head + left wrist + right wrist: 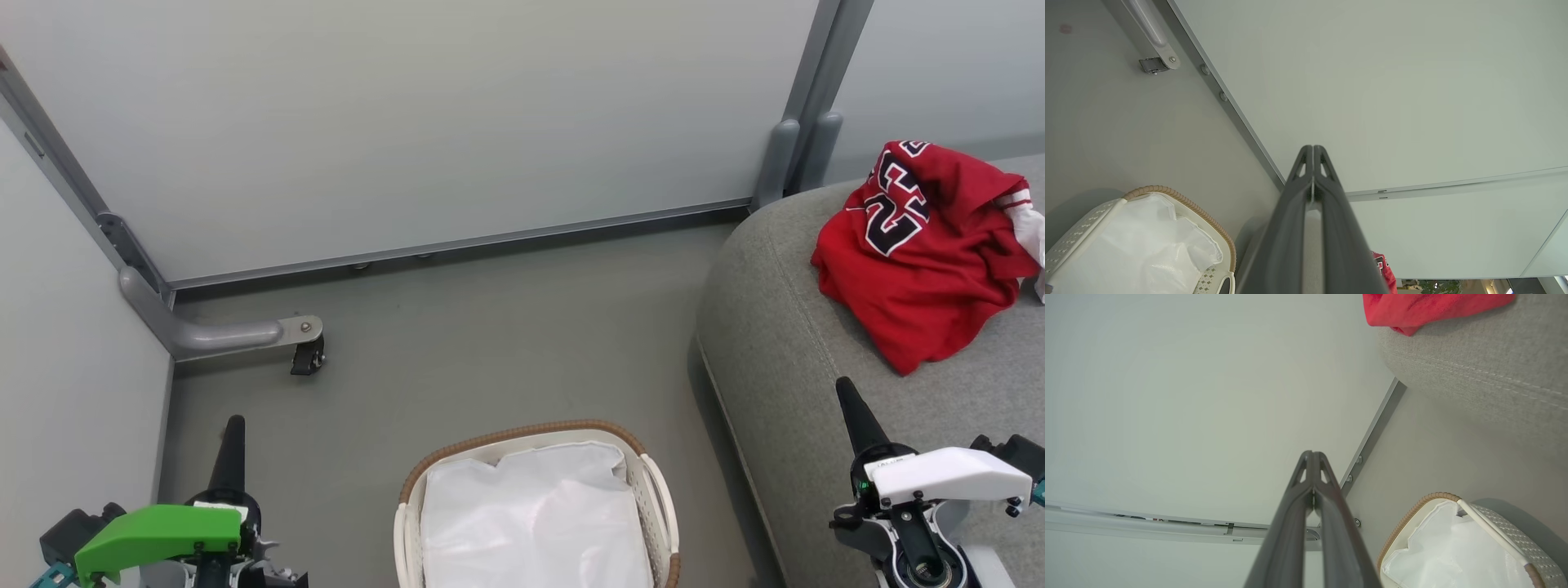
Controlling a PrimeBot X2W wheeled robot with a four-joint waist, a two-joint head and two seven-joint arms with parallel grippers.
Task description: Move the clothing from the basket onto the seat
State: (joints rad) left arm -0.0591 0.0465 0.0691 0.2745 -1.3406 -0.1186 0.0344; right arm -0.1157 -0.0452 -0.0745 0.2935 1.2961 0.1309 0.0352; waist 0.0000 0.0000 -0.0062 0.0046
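The clothing (pixel 922 253), red with black-and-white numerals and a bit of white trim, lies crumpled on the grey seat (pixel 784 343) at the right; its edge also appears as red clothing (pixel 1429 308) on the seat (pixel 1486 375). The basket (pixel 522 434), with tan rim and white liner, stands on the floor at bottom centre and holds nothing red; basket (pixel 1180 200), basket (pixel 1412 514). My left gripper (pixel 234 425) is shut and empty at lower left, left of the basket. My right gripper (pixel 845 388) is shut and empty over the seat's front, below the clothing.
Pale partition panels (pixel 424 122) close off the back and left. A grey metal foot with a black caster (pixel 306 355) juts onto the grey floor (pixel 506 343) between panels and basket.
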